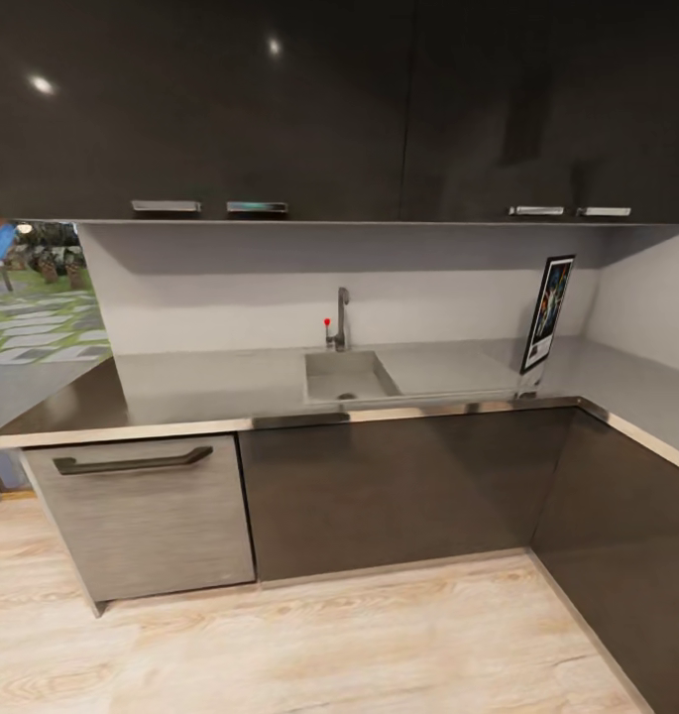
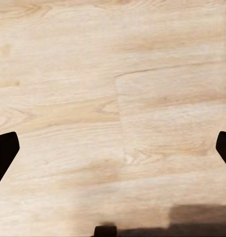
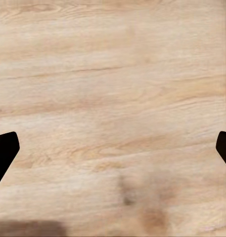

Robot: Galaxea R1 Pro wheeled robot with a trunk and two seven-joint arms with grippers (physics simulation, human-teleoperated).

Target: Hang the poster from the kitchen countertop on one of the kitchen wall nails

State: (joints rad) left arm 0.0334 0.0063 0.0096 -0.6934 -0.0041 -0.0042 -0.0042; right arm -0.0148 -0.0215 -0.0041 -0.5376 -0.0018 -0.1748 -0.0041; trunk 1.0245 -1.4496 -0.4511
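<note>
The poster (image 1: pixel 548 311) stands upright on edge on the pale grey countertop (image 1: pixel 210 382), right of the steel sink (image 1: pixel 346 376) and chrome tap (image 1: pixel 341 319), near the corner. Its dark artwork and white border face left. In the left wrist view my left gripper (image 2: pixel 113 153) is open, its dark fingertips (image 2: pixel 4 153) wide apart over pale wood floor. The right wrist view has my right gripper (image 3: pixel 113 153) open the same way, fingertips (image 3: pixel 5 150) spread above the floor, holding nothing. I cannot make out a nail on the grey wall.
Dark upper cabinets (image 1: pixel 280 109) hang above the counter, dark base cabinets (image 1: pixel 398 486) below. A grey drawer front with a bar handle (image 1: pixel 131 462) sits at left. The counter turns along the right side (image 1: pixel 646 397). Wood floor (image 1: pixel 329 645) lies in front; a window (image 1: pixel 37 293) is at left.
</note>
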